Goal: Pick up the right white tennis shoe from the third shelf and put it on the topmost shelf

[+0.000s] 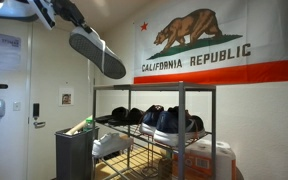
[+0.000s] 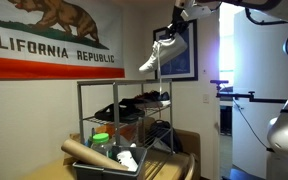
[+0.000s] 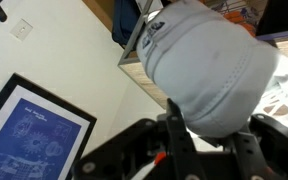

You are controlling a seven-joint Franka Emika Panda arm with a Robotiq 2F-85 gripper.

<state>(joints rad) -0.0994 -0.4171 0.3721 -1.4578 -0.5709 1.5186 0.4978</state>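
Grey topmost shelf (image 2: 119, 83) sits well below the white tennis shoe (image 2: 164, 52) clamped in the tool (image 3: 212, 135); open air around.

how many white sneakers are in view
2: one white sneaker held high above the rack, its twin on a lower wire shelf; more may be hidden.
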